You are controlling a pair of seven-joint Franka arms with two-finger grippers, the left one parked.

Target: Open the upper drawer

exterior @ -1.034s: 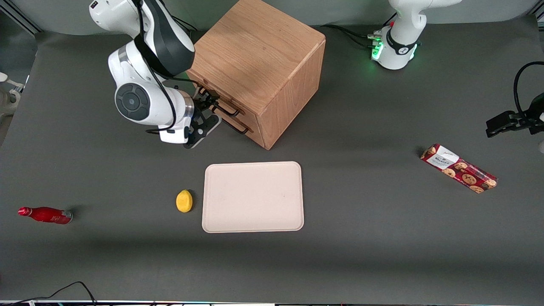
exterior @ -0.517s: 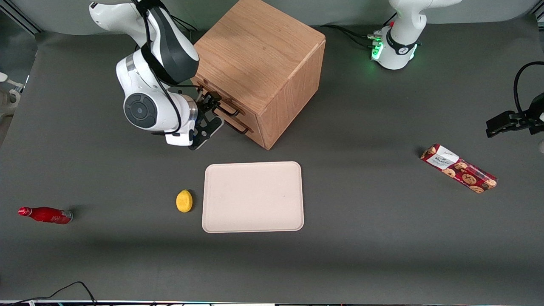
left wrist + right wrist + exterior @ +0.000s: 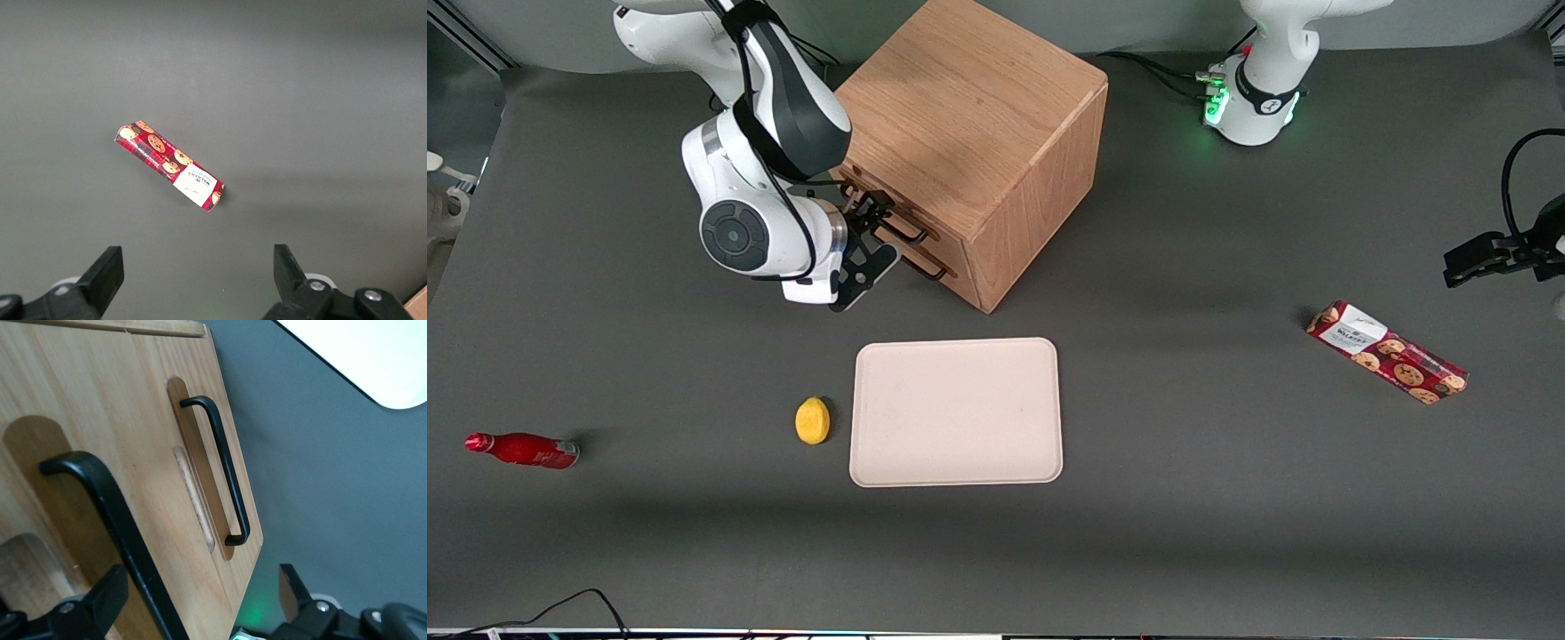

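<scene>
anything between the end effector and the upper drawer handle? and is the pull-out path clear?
Nothing visible between them: the end effector sits right at the upper drawer, fingers open astride its black bar handle. In front of the drawer only the arm itself shows; the tray and lemon lie nearer the front camera.

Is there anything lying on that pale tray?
No, the tray is bare; the lemon lies beside it on the table, and the gripper is at the cabinet's drawers.

Dark grey table [image 3: 1183, 533]: cabinet [image 3: 969, 133], tray [image 3: 957, 412], lemon [image 3: 812, 420], bottle [image 3: 521, 449], biscuit pack [image 3: 1387, 352].
</scene>
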